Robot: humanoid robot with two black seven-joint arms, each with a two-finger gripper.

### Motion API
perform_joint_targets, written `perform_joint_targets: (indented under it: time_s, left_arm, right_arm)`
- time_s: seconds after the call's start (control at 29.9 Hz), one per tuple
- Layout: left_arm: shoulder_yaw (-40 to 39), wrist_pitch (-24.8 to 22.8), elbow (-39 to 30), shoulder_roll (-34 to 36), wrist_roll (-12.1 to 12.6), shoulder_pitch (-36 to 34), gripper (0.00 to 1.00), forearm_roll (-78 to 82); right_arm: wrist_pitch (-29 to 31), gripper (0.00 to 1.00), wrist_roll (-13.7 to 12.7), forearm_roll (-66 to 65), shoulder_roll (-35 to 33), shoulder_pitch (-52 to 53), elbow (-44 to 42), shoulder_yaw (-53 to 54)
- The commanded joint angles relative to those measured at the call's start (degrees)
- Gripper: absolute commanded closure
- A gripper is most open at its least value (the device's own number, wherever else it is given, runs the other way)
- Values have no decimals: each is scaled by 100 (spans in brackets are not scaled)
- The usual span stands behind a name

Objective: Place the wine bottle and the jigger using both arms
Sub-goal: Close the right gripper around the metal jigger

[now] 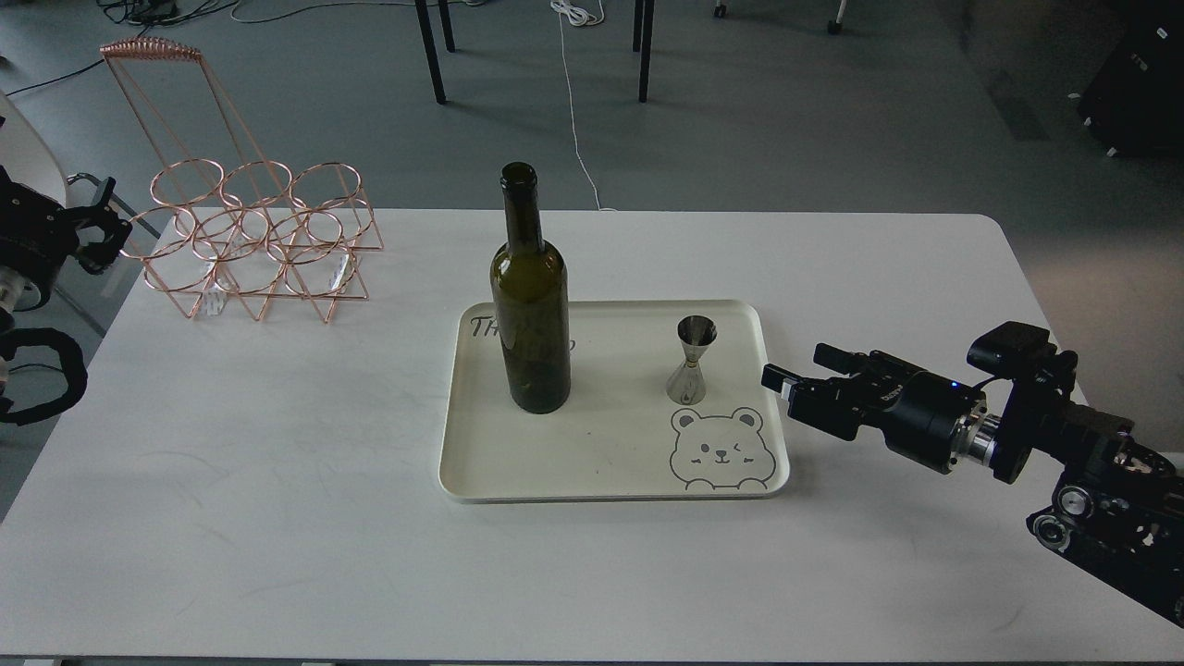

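Note:
The wine bottle (530,314), dark olive-green and without a label, stands upright on the left part of a cream tray (610,462). The jigger (692,363), a small steel hourglass cup, stands upright on the tray's right part, above a printed bear. My right gripper (801,368) is low over the table just right of the tray's edge. It points left toward the jigger, apart from it, with its fingers (775,378) spread and empty. My left gripper (104,227) hangs off the table's left edge beside the rack, with its fingers apart and empty.
A copper wire bottle rack (254,245) with several rings stands at the table's back left. The white table (277,481) has its edge close to the left arm. Chair legs and cables lie on the floor behind.

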Motion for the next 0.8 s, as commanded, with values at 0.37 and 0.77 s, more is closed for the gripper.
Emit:
perform_joint_targets:
  time_s: [0.37, 0.77]
  left_arm:
    - [-15, 0, 0, -12, -9, -43, 1, -9]
    - [2, 0, 8, -3, -9, -131, 1, 0]
  right_arm:
    - [-493, 21, 117, -393, 887, 986, -1229, -1056]
    - [-493, 31, 108, -569, 1511, 1277, -1889, -1268]
